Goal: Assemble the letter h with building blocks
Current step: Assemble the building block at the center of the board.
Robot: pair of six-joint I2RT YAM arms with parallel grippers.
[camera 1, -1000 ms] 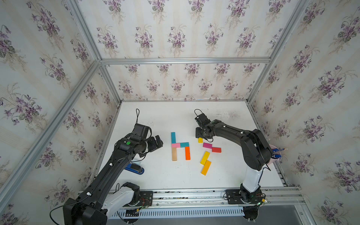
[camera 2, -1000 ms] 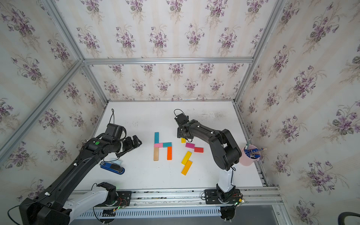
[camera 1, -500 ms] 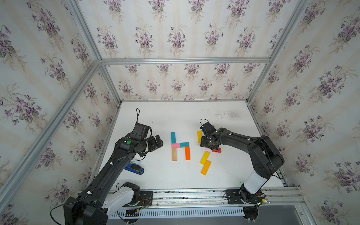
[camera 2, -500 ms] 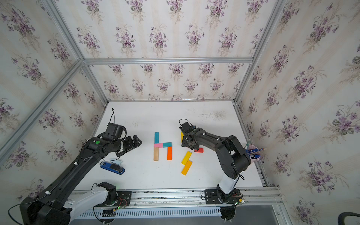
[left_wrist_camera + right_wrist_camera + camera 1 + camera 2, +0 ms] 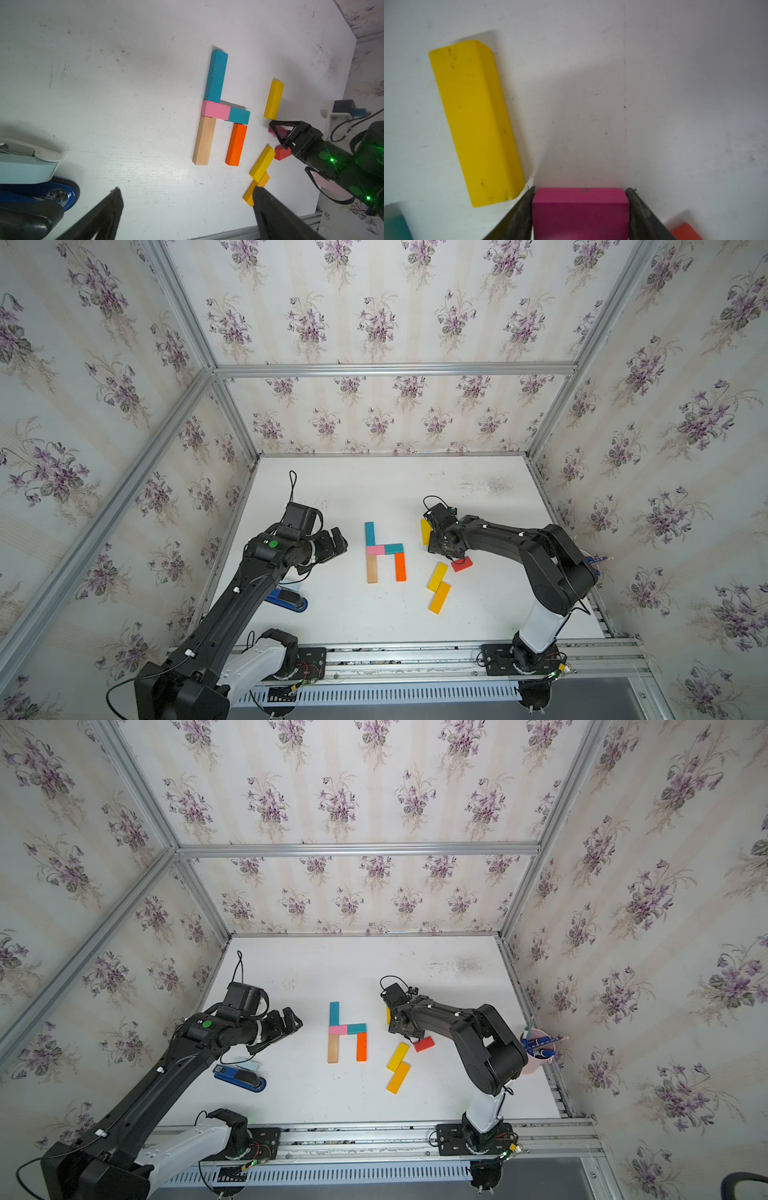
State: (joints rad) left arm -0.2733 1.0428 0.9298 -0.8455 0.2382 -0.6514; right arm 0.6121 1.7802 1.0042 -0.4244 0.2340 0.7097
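Observation:
Five building blocks form a figure mid-table: long teal (image 5: 369, 533), pink (image 5: 375, 549), short teal (image 5: 393, 548), tan (image 5: 372, 568) and orange (image 5: 400, 566). To their right lie loose blocks: a yellow one (image 5: 425, 531), another yellow (image 5: 437, 576), an amber one (image 5: 439, 597) and a red one (image 5: 462, 564). My right gripper (image 5: 581, 188) points down between the far yellow and the red block, closing on a magenta block (image 5: 580, 212) resting on the table. The arm hides that block in both top views. My left gripper (image 5: 338, 543) hovers open and empty left of the figure.
A blue stapler-like object (image 5: 286, 597) lies on the table under my left arm. A pink cup of pens (image 5: 538, 1048) stands at the right edge. Aluminium frame rails and papered walls close in the white table (image 5: 374, 489).
My right gripper moved away from the far yellow block toward the near side, settled over the magenta block and brought its jaws down around it. The left arm has not moved.

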